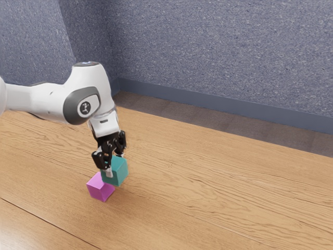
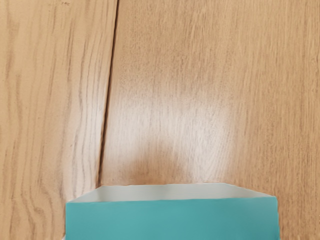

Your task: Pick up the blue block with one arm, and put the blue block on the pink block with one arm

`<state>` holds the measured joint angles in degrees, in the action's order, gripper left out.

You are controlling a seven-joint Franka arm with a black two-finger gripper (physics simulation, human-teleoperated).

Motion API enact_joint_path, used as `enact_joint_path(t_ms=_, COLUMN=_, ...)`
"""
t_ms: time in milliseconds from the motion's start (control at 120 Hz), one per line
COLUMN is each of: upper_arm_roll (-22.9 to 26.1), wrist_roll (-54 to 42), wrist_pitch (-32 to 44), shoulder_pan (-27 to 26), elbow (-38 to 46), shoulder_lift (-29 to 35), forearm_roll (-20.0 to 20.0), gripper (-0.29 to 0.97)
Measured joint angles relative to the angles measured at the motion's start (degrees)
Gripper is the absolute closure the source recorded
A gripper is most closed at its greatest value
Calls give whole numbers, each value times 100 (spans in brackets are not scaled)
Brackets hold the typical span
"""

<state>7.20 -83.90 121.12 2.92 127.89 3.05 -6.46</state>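
My black gripper (image 1: 110, 167) is shut on the blue-green block (image 1: 117, 172), holding it just above the table. The pink block (image 1: 100, 187) rests on the wooden table directly beside and slightly below it, toward the exterior view's left and front; the held block overlaps the pink one's upper right corner in the picture. In the wrist view the blue block (image 2: 172, 218) sits right under my hand, with bare wood beyond it.
The wooden table (image 1: 218, 177) stretches wide toward the exterior view's right. A seam between planks (image 2: 107, 95) runs across the wood beyond the held block. A grey wall with a dark baseboard (image 1: 218, 101) stands behind the table.
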Motion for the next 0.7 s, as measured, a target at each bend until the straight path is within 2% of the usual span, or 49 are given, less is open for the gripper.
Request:
enact_joint_path(t_ms=175, upper_arm_roll=-44, wrist_roll=-264, wrist_pitch=-106, shoulder_pan=-130, elbow=88, shoulder_lift=131, forearm_roll=118, gripper=42)
enact_joint_path(t_ms=400, upper_arm_roll=-83, wrist_roll=-578, wrist_pitch=-161, shoulder_pan=54, elbow=-79, shoulder_lift=-95, forearm_roll=298, gripper=43)
enact_joint_path(t_ms=542, upper_arm_roll=-346, wrist_roll=-783, wrist_pitch=-174, shoulder_pan=-99, elbow=-133, shoulder_lift=-199, forearm_roll=325, gripper=43)
enact_joint_path(t_ms=700, upper_arm_roll=-400, wrist_roll=-997, wrist_pitch=-191, shoulder_pan=35, elbow=-89, shoulder_lift=-174, forearm_roll=331, gripper=43)
